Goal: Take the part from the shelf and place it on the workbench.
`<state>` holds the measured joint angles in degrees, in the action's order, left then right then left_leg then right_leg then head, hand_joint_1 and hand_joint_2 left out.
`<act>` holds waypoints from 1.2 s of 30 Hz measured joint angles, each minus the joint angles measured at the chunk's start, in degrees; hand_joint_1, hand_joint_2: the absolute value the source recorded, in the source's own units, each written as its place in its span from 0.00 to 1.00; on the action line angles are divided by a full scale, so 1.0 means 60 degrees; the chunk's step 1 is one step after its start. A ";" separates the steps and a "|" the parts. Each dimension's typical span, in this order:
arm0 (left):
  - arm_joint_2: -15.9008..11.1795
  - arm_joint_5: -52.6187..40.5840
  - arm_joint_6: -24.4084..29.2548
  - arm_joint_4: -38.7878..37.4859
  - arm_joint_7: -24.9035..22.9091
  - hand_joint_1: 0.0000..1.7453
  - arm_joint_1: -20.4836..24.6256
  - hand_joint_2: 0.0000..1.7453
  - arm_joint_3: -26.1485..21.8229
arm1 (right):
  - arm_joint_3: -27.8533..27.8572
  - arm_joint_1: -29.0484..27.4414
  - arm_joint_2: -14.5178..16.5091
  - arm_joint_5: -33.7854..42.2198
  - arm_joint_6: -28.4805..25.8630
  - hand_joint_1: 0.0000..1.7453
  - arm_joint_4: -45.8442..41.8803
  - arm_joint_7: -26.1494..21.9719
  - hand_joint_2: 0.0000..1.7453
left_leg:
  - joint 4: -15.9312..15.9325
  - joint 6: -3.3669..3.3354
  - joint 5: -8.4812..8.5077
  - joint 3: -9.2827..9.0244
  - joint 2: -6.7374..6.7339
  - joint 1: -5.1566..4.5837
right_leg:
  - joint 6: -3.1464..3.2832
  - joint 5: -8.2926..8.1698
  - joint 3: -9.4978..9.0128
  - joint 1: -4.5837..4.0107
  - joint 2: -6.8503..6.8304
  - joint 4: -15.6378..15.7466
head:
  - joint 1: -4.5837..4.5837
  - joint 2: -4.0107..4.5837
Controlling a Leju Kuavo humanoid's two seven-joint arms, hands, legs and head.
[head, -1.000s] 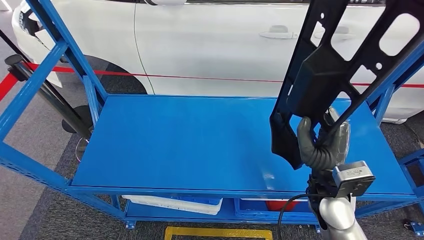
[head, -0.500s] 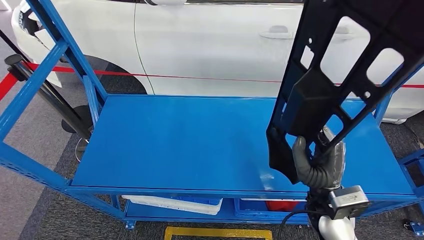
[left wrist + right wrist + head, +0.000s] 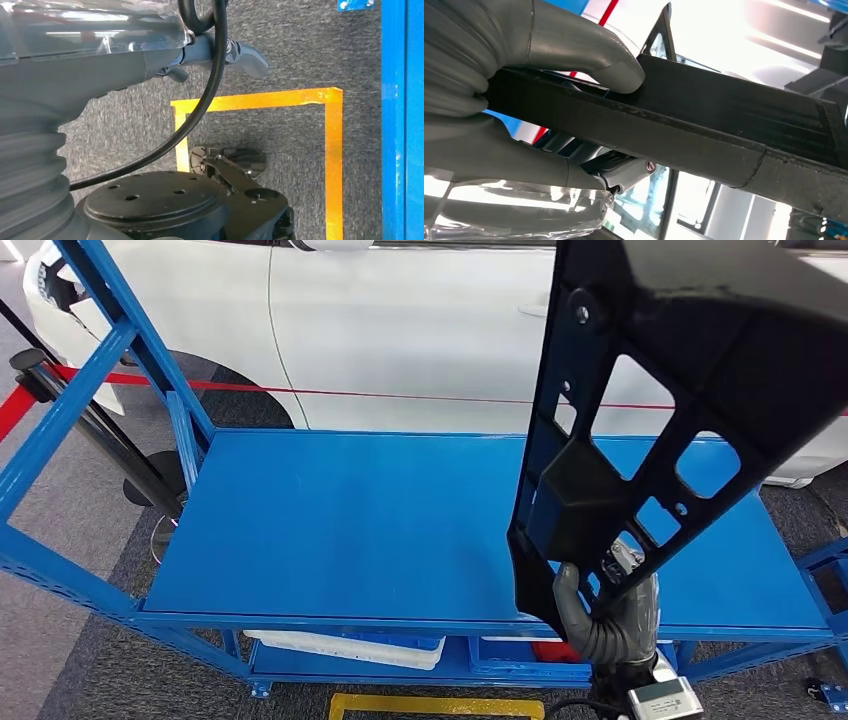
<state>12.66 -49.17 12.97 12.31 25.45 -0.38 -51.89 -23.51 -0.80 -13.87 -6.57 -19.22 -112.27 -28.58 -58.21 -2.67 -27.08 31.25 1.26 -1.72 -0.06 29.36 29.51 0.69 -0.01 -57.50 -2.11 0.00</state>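
One right hand [image 3: 610,615] only, fingers [image 3: 589,55] clamped on bottom edge of black part [image 3: 680,400], lifted clear above blue shelf [image 3: 350,530]. Top-heavy: could pivot in grip, slip, or clip shelf frame [image 3: 90,390]. Left hand fingers: cannot tell.

No readable text, labels, brands or numbers anywhere. Only plain markings: a red barrier belt in front of the white car [image 3: 400,330] and yellow tape [image 3: 332,150] outlining a rectangle on the grey floor.
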 joint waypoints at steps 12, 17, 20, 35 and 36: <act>0.0006 -0.0085 -0.0129 -0.0002 -0.0533 0.00 0.0046 1.00 -0.0185 | -0.0247 -0.0458 0.0856 0.0379 0.0086 1.00 0.0415 -0.0313 1.00 | 0.0005 -0.0110 0.0042 0.0014 -0.0016 0.0006 | -0.0161 -0.0015 -0.0005 0.0050 0.0004 0.0002 | -0.0004 0.0000; 0.0031 -0.0210 -0.0131 -0.0004 -0.0744 0.00 0.0091 1.00 -0.0189 | -0.0409 -0.0529 0.1102 0.0299 0.0080 1.00 0.0643 -0.0333 1.00 | 0.0106 -0.0225 0.0166 0.0056 -0.0044 0.0089 | -0.0209 0.1191 0.0977 0.0022 0.0003 -0.2141 | 0.0093 0.0000; 0.0033 -0.0212 -0.0129 -0.0004 -0.0785 0.00 0.0096 1.00 -0.0191 | -0.0464 -0.0581 0.1210 0.0297 0.0074 1.00 0.0788 -0.0333 1.00 | 0.0028 -0.0213 0.0159 0.0105 -0.0035 0.0076 | -0.0159 0.0893 0.1148 0.0012 0.0004 -0.2446 | 0.0097 0.0000; 0.0067 -0.0371 -0.0223 -0.0004 -0.0889 0.00 0.0142 1.00 -0.0197 | -0.0587 -0.0601 0.1595 0.0450 0.0102 1.00 0.1087 -0.0408 1.00 | -0.2334 0.0608 -0.1250 0.0770 -0.0113 0.0376 | 0.0180 -0.0559 0.0615 0.0042 -0.0155 -0.0017 | 0.0021 0.0000; 0.0061 -0.0385 -0.0226 -0.0004 -0.0898 0.00 0.0148 1.00 -0.0198 | -0.0588 -0.0597 0.1624 0.0476 0.0110 1.00 0.1115 -0.0410 1.00 | -0.1875 0.0649 -0.0977 0.0434 -0.0133 0.0418 | 0.0146 -0.0588 0.0706 0.0066 -0.0161 -0.0079 | 0.0021 0.0000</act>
<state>13.02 -51.48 11.62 12.28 20.06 0.51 -53.08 -27.04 -4.38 -4.13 -3.71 -18.56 -105.58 -31.04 -69.46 1.22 -32.94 33.85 0.46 0.79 0.82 25.83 33.75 1.08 -0.98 -57.97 -1.99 0.00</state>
